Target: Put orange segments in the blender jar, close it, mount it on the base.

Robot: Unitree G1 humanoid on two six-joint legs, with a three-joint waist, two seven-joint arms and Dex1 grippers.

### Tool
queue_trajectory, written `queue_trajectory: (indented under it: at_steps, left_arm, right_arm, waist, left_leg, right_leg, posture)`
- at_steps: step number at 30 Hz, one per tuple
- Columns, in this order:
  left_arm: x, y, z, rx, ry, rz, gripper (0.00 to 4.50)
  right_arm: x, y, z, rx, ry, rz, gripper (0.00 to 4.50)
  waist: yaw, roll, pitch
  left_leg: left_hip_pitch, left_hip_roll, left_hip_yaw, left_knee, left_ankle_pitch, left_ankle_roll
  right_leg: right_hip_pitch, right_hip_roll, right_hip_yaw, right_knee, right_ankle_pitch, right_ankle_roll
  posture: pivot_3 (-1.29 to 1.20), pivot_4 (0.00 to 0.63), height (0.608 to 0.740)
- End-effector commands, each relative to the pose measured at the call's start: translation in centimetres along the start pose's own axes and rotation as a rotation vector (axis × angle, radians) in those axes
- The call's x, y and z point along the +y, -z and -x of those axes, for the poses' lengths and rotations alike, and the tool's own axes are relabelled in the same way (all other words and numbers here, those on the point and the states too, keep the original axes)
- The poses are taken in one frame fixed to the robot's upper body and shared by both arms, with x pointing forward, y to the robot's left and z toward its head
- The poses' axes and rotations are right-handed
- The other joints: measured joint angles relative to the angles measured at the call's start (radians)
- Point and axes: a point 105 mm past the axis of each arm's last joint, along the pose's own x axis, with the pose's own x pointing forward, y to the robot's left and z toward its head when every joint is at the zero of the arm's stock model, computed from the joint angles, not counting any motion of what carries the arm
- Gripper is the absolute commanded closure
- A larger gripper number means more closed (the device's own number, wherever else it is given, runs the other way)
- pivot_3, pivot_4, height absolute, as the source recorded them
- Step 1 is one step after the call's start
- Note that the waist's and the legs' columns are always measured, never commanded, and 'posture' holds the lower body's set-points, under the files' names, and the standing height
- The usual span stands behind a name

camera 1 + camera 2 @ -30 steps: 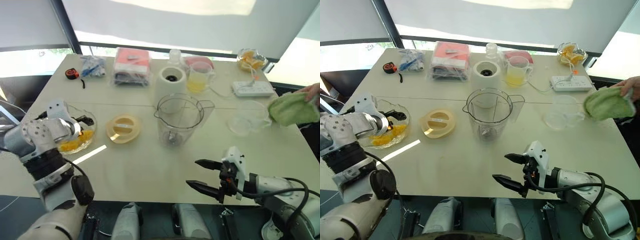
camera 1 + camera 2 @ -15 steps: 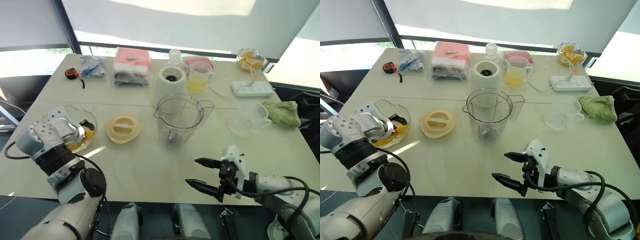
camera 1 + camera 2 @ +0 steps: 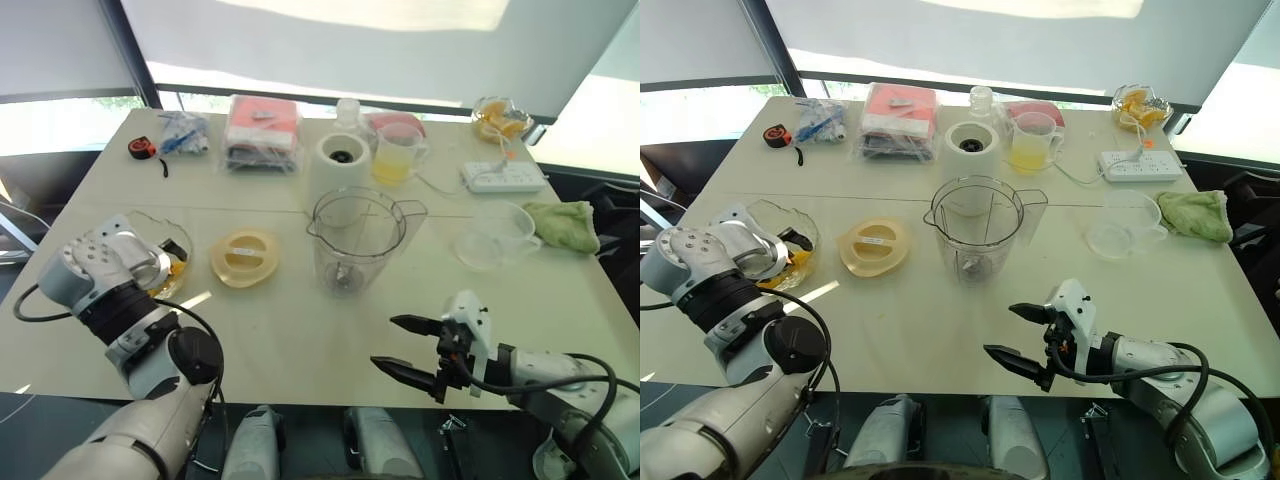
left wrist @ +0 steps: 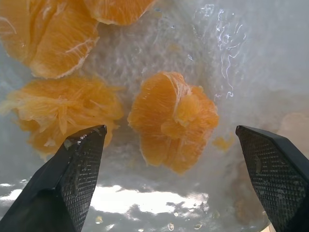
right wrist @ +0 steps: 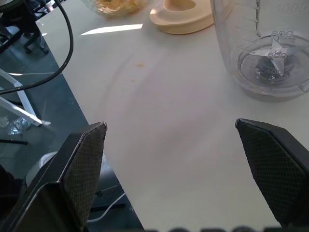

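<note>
We are working in what looks like an office or lab: a white table (image 3: 280,330), big blinded windows (image 3: 330,40), a power strip (image 3: 503,178).

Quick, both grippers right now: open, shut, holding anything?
Left gripper: open, empty, its fingers either side of an orange segment in the glass bowl.
Right gripper: open, empty, over the table's near edge.

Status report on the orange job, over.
Both grippers open: left gripper over orange segments in the bowl, right gripper idle. Blender jar empty, path clear.
</note>
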Motion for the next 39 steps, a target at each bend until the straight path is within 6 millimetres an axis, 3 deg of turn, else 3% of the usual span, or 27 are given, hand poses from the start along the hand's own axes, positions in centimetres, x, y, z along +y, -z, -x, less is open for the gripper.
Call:
queue_trajectory:
  at_steps: [1,7,15,22,29,36,39]
  left_arm:
    - [0.8,-0.2,0.0,-0.004,-0.022,0.002,0.03]
    - [0.6,0.5,-0.7,0.043,-0.011,-0.018,0.03]
    - [0.5,0.6,-1.0,0.064,-0.004,-0.024,3.93]
    - [1.1,-0.2,-0.4,0.015,-0.034,-0.025,3.93]
    - [0.6,-1.9,1.6,-0.109,-0.056,-0.021,3.93]
    - [0.6,-2.1,2.1,-0.144,-0.068,-0.019,3.93]
    - [0.9,-2.1,1.9,-0.138,-0.071,-0.031,3.04]
  right_arm:
    - [0.4,-0.5,-0.1,-0.024,-0.007,0.025,0.00]
    - [0.2,-0.9,-0.1,-0.030,-0.002,0.040,0.00]
    - [0.1,-1.1,-0.1,-0.033,0.007,0.045,0.00]
    - [-0.1,-1.0,-0.3,-0.032,0.012,0.045,0.00]
    - [-0.4,-0.7,-0.5,-0.023,0.010,0.047,0.00]
    - [-0.7,-0.7,-0.8,-0.016,-0.002,0.051,0.00]
    - [-0.8,-0.7,-0.9,-0.015,-0.003,0.053,0.00]
  waist:
    - [0.000,0.000,0.000]
    - [0.000,0.000,0.000]
    - [0.001,0.000,0.000]
    - [0.000,0.000,0.000]
    - [0.000,0.000,0.000]
    - [0.000,0.000,0.000]
    - [-0.002,0.000,0.000]
  left_leg:
    - [0.000,0.000,0.000,0.000,0.000,0.000]
    - [0.000,0.000,0.000,0.000,0.000,0.000]
    - [0.000,0.000,0.000,0.000,0.000,0.000]
    - [0.000,0.000,0.000,0.000,0.000,0.000]
    - [0.000,0.000,0.000,0.000,0.000,0.000]
    - [0.000,-0.001,0.000,0.000,0.000,0.000]
    - [0.000,0.000,0.000,0.000,0.000,0.000]
  right_leg:
    - [0.000,0.000,0.000,0.000,0.000,0.000]
    - [0.000,0.000,0.000,0.000,0.000,0.000]
    - [0.000,0.000,0.000,0.000,0.000,0.000]
    - [0.000,0.000,0.000,0.000,0.000,0.000]
    - [0.000,0.000,0.000,0.000,0.000,0.000]
    - [0.000,-0.001,0.000,0.000,0.000,0.001]
    - [0.000,0.000,0.000,0.000,0.000,0.001]
  posture:
    - [0.00,0.150,0.740]
    - [0.00,0.150,0.740]
    - [0.00,0.150,0.740]
    - [0.00,0.150,0.740]
    - [0.00,0.150,0.740]
    - [0.00,0.150,0.740]
    - [0.00,0.150,0.740]
